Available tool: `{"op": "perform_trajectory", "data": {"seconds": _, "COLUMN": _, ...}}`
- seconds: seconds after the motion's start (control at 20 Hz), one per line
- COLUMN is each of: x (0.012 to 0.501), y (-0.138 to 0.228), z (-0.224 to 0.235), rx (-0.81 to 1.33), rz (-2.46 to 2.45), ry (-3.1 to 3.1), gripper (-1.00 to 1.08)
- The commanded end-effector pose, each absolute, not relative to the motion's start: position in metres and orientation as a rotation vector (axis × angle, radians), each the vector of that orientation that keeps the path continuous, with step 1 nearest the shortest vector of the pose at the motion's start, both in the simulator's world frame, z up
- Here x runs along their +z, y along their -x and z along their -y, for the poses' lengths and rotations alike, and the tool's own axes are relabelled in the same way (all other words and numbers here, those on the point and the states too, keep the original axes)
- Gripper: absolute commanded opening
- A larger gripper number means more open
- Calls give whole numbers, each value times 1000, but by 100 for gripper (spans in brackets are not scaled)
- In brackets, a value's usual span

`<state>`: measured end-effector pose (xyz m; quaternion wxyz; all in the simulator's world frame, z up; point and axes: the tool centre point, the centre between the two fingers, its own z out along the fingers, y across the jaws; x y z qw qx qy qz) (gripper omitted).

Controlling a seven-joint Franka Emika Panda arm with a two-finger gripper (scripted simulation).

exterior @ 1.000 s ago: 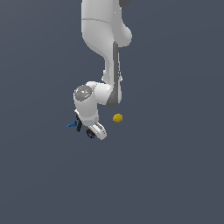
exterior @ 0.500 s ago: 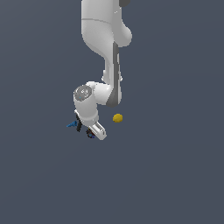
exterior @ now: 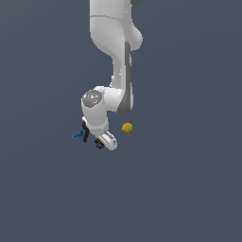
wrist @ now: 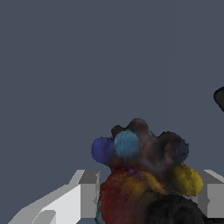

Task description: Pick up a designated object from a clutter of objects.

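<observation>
The arm is down among the clutter, and the reach toward the dark lump (wrist: 144, 175) looks finished; what is left, as far as I can judge, is lifting it clear of the counter (exterior: 189, 189). In the wrist view the lump, speckled with blue, red and yellow knobs, sits right between the two pale fingers (wrist: 74, 197), one on each side of it. The jaws stand spread about as wide as the lump itself; the pads are already pressing it. In the exterior view the gripper (exterior: 100, 142) is low over the counter with the lump showing only as a dark speck beneath it, a small blue piece (exterior: 77, 135) just beside it, and the yellow ball (exterior: 126, 127) a little apart on the exterior view's right.
</observation>
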<state>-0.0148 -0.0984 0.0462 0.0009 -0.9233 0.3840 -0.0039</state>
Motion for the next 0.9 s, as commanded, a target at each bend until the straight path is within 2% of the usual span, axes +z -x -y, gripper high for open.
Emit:
{"op": "perform_trajectory", "data": {"seconds": 0.0, "x": 57, "y": 11, "z": 89, "rx": -15, "rz": -1204, "ry": 2899, "gripper": -100}}
{"op": "perform_trajectory", "data": {"seconds": 0.3, "x": 96, "y": 2, "z": 53, "rx": -14, "rz": -1205, "ry": 2900, "gripper": -100}}
{"op": "perform_trajectory", "data": {"seconds": 0.85, "x": 195, "y": -24, "z": -37, "rx": -10, "rz": -1206, "ry": 2903, "gripper": -100}}
